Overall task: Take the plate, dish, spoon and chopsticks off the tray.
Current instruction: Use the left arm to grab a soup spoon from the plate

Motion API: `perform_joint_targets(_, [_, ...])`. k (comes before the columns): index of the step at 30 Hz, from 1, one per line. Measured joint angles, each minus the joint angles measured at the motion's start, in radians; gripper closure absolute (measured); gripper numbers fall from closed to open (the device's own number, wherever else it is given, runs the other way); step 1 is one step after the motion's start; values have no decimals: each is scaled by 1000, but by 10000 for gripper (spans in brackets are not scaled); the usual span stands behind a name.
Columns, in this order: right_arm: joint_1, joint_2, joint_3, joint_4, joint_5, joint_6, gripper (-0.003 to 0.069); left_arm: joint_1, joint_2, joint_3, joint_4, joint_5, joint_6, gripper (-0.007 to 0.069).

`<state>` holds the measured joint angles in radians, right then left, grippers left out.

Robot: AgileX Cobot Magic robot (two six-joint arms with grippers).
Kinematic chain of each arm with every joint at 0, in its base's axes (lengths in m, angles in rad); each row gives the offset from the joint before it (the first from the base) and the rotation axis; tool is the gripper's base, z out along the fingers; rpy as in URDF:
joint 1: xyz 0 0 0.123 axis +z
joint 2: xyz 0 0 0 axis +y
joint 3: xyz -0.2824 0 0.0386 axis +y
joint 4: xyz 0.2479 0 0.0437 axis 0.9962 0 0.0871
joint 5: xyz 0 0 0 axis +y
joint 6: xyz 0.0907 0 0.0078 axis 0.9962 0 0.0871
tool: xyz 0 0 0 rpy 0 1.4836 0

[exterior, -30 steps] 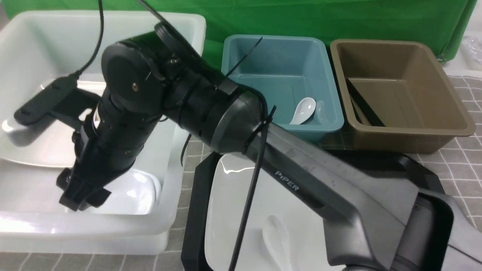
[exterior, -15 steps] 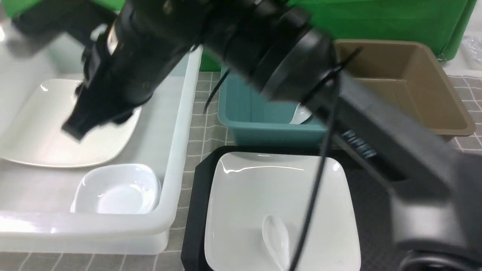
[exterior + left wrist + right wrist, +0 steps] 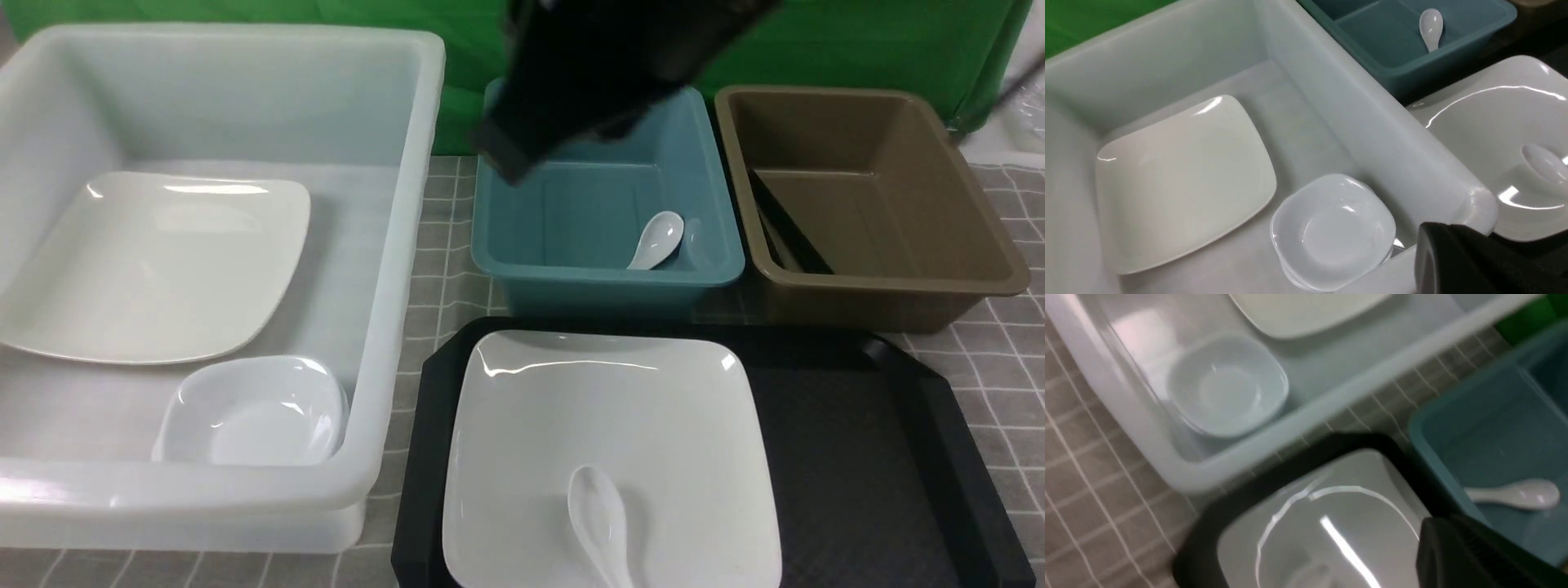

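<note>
Right gripper (image 3: 563,151), the black one on the end of the black and grey arm, has just swung off the large white plastic tub (image 3: 408,245) and is now over the teal plastic tub (image 3: 604,273), blurred. Can't tell how wide its jaws are, but I see nothing hanging from it. Left gripper (image 3: 1449,257) is closed up, and I can't see anything in it.

With the arm out of the way, you can see the small glossy white dish (image 3: 253,412) sitting in the white tub, near a big white square plate (image 3: 155,269). So I'd call the dish part done. Still on the black rectangular tray (image 3: 841,457): another glossy white square plate (image 3: 522,425), with a white ceramic spoon (image 3: 600,518) lying on it. I'd guess spoon next, then plate. Watch it doesn't slide if the plate gets lifted first.

Left wrist cam shows a second dish rim (image 3: 1294,277) poking out underneath, so they're stacked, way clearer than up front. But only the front view shows the long black sticks (image 3: 792,229) inside the brown plastic tub (image 3: 898,283), presumably the chopsticks.
</note>
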<state>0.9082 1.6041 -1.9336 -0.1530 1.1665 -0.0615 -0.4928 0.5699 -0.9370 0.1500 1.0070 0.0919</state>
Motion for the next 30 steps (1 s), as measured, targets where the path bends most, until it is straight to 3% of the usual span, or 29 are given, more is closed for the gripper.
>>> perform_joint_targets(4, [0, -183, 288, -94, 0, 94, 605, -5, 112, 0, -43, -19, 39, 617])
perform_joint_targets(9, [0, -399, 572, -126, 0, 189, 603, -47, 260, -1, -100, -61, 99, 617])
perform_joint_targets(12, [0, -512, 706, -137, -1, 246, 596, -58, 363, -2, -187, -123, 115, 617])
perform_joint_targets(16, [0, -694, 866, -163, -1, 344, 589, -59, 620, -4, -398, -178, 159, 617])
perform_joint_targets(19, [0, -801, 941, -167, -5, 391, 587, -83, 761, -16, -456, -181, 163, 617])
perform_joint_targets(22, [0, -857, 970, -170, -7, 412, 585, -121, 811, -30, -446, -196, 128, 617])
perform_joint_targets(27, [0, -989, 1013, -174, -8, 424, 573, -313, 935, -131, -336, -229, -56, 617])
perform_joint_targets(30, [0, -1018, 1013, -175, -8, 419, 571, -377, 995, -196, -318, -221, -152, 617])
